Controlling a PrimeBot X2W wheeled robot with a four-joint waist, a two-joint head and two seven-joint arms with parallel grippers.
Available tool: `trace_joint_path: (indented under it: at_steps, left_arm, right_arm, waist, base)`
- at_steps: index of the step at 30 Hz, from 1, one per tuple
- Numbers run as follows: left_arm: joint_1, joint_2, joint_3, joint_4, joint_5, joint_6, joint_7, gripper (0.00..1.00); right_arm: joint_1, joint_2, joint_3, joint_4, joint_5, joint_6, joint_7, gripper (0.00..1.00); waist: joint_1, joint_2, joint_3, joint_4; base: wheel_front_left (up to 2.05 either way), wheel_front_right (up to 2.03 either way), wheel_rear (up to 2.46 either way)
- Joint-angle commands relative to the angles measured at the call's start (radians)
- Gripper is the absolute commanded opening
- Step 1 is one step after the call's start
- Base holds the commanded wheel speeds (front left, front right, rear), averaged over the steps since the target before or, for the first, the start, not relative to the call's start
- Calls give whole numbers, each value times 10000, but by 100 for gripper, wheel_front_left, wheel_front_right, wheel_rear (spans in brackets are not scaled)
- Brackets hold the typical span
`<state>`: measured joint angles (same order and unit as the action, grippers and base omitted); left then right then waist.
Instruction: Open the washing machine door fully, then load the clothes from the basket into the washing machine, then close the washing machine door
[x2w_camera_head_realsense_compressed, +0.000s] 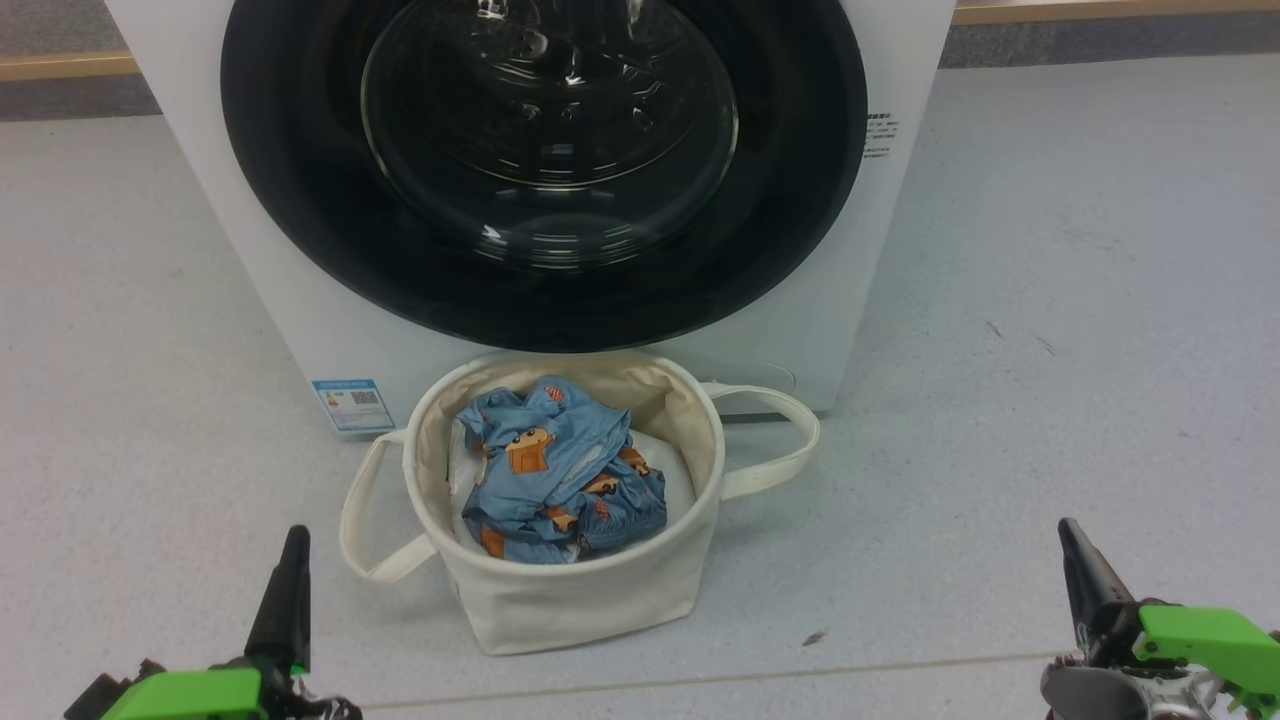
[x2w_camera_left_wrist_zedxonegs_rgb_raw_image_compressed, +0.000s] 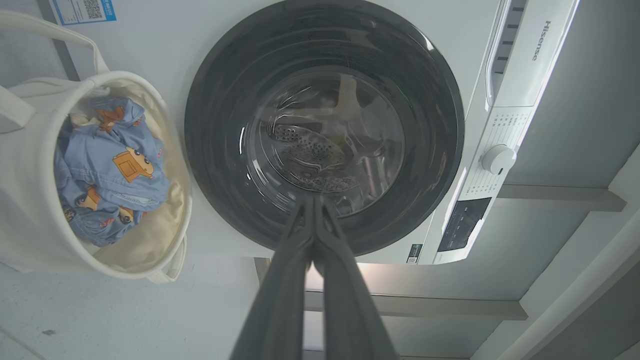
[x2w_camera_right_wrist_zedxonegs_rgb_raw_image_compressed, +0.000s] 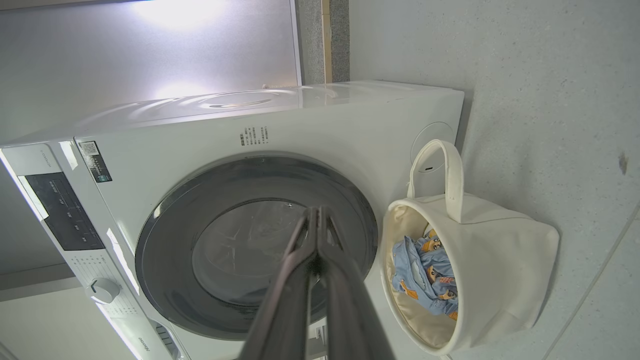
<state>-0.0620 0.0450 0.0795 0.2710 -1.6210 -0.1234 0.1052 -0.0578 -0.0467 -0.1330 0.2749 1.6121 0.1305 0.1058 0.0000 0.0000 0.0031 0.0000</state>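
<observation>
The clothes (x2w_camera_head_realsense_compressed: 556, 472) lay in the basket (x2w_camera_head_realsense_compressed: 580, 600) by the closed washing machine door (x2w_camera_head_realsense_compressed: 300, 230). The left gripper (x2w_camera_head_realsense_compressed: 294, 545) and right gripper (x2w_camera_head_realsense_compressed: 1070, 535) were pinched tight, empty.

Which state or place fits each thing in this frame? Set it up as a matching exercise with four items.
Column A
1. washing machine door
2. clothes
3. basket
4. left gripper

Column B
a. crumpled inside the basket
b. closed against the washing machine front
c. shut and holding nothing, low at the head view's left
d. standing on the floor just in front of the washing machine

Pairs: 1-b, 2-a, 3-d, 4-c
</observation>
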Motion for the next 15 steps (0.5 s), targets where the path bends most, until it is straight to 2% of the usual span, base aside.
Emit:
trace_joint_path:
  at_steps: [1, 15]
  left_arm:
    - [-460, 60, 343, -260, 124, -73, 80, 0]
    - [-460, 59, 346, -260, 126, -73, 82, 0]
  right_arm:
    - [-502, -38, 185, -301, -42, 2, 80, 0]
    - [-502, -38, 184, -301, -42, 2, 81, 0]
  waist:
    - [0, 0, 0, 0]
    - [0, 0, 0, 0]
  base:
    - [0, 0, 0]
    - [0, 0, 0]
